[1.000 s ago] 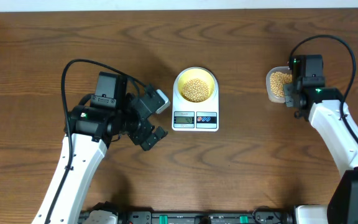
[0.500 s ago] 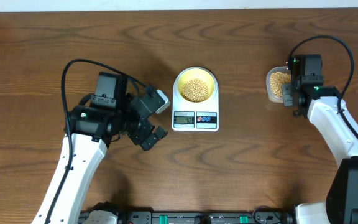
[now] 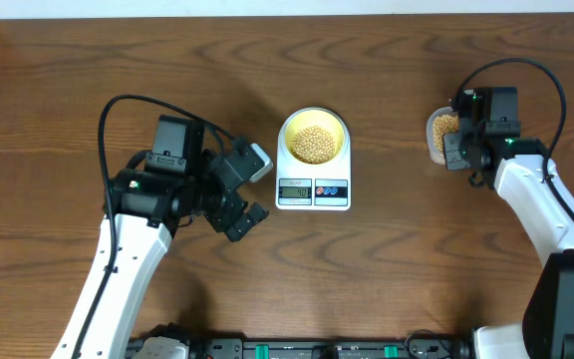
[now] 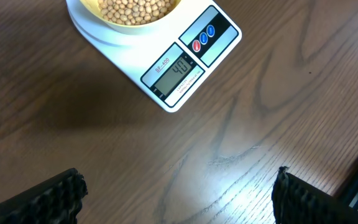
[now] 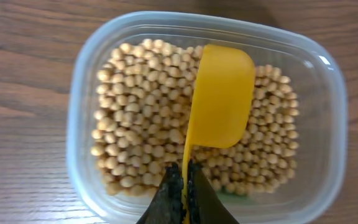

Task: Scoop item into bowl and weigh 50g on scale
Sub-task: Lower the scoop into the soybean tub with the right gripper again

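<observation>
The left arm reaches in from the near left side of the table (image 3: 417,269), elbow bent, its wrist turned toward the scale (image 3: 313,191). The left gripper (image 3: 254,188) hangs just beside the scale's left front corner with its 2 fingers spread wide and nothing between them. From its own camera, only bare wood lies between the dark pads, and the scale sits beyond them.

The right arm comes from the near right side and bends back toward the far right. The right gripper (image 5: 182,186) is clamped tight on the thin handle of a yellow measuring spoon (image 5: 219,99). The spoon's cup lies over the beans (image 5: 135,124) inside a clear plastic tub (image 5: 328,124), near the tub's middle. Whether the cup carries any beans I cannot tell.

The pale yellow bowl (image 3: 339,125) sits on the scale's round platform, a mound of beans in it. The scale's display faces the near edge; its digits are lit but hard to read. Tub and scale stand well apart, with open wood between them.
</observation>
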`<action>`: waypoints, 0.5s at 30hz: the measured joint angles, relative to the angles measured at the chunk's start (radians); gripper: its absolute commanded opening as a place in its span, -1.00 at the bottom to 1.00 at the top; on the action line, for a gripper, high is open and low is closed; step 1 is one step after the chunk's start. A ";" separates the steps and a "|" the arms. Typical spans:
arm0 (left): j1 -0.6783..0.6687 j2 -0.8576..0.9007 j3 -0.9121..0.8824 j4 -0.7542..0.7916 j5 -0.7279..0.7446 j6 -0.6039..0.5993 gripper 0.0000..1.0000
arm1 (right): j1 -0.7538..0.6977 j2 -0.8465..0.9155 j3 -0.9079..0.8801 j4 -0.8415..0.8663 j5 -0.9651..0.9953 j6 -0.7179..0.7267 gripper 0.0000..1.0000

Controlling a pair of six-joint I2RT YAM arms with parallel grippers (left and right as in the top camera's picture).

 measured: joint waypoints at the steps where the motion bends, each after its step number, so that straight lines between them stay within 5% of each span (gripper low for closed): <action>1: 0.000 0.000 0.000 0.000 0.000 0.000 0.96 | -0.003 0.000 0.000 0.000 -0.011 0.000 -0.98; 15: 0.000 0.000 0.000 0.000 0.000 0.000 0.96 | -0.174 0.000 0.000 -0.017 -0.401 0.102 -0.98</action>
